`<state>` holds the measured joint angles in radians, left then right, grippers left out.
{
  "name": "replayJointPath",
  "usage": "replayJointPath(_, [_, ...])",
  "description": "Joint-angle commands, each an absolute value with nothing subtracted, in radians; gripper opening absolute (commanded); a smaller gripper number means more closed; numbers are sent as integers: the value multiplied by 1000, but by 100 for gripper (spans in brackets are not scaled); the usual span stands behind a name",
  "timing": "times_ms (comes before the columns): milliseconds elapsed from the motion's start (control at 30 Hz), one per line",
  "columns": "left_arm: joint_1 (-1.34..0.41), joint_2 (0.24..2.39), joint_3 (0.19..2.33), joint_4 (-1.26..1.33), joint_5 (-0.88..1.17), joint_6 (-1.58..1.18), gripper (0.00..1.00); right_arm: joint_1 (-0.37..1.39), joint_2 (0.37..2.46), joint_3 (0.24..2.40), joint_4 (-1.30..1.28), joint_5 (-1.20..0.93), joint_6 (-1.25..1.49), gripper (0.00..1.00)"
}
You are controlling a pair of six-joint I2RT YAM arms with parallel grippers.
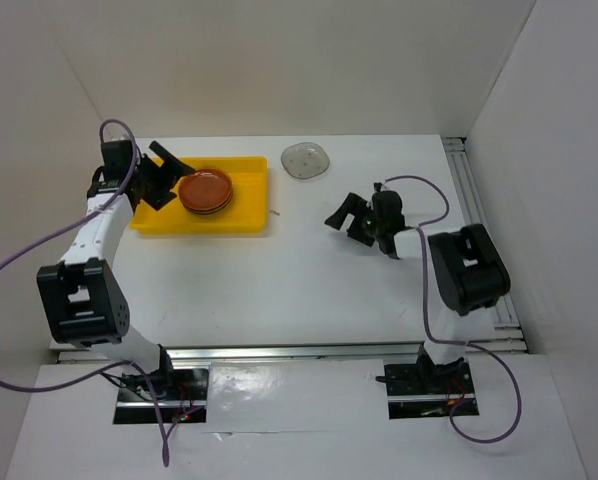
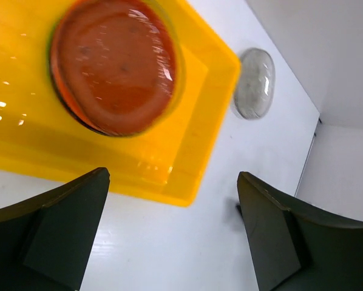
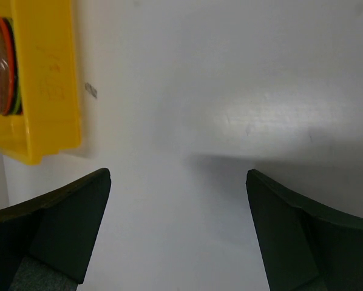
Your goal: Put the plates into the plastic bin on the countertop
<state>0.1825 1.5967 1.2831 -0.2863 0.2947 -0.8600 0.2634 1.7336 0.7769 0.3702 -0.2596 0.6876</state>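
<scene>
Evidently open and empty, the left tool (image 1: 171, 180) hangs over the bin (image 1: 244, 222) holding the orange-topped stack (image 1: 205, 189), the right tool (image 1: 351, 222) over the worktop (image 1: 309, 290), probably poised for the grey plate (image 1: 306, 159) outside it.

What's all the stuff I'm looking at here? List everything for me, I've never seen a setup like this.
Bin: one, bright yellow, on the table's far left.
Stacked plates: orange on top, green and dark edges beneath, inside the bin; count hidden.
Loose plate: one, translucent grey, on the table right of the bin.
Table: one, white, enclosed by white walls.
Cables: purple, trailing from both arms.
Left arm: white and black, jaws open at the bin's left end.
Right arm: white and black, jaws open over bare table.
</scene>
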Motion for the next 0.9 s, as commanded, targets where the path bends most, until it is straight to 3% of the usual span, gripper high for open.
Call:
replayJointPath(0, [73,1448,1345,-363,203,-790,100,245,1891,949,500,-290,712,100])
replayJointPath(233, [-136,1372,1410,-462,58,-733,100,235,2129,1297,425,-200,785,100])
replayJointPath(433, [-170,1335,1410,-471,44,-724,100,245,2405,1708,65,-40,804,86])
replayJointPath(567, [-170,1315,1410,-491,12,-724,100,245,2523,1836,-40,-22,813,60])
replayJointPath(600, [-170,1315,1420,-491,12,-724,100,245,2523,1845,-49,-9,824,50])
replayJointPath(633, [-170,1315,1420,-491,12,-724,100,245,2534,1845,-61,0,824,33])
replayJointPath(667, [-170,1315,1420,-491,23,-724,100,245,2543,1845,-61,14,824,27])
replayJointPath(867, [-170,1324,1420,-491,32,-715,100,245,2574,1882,-94,23,834,22])
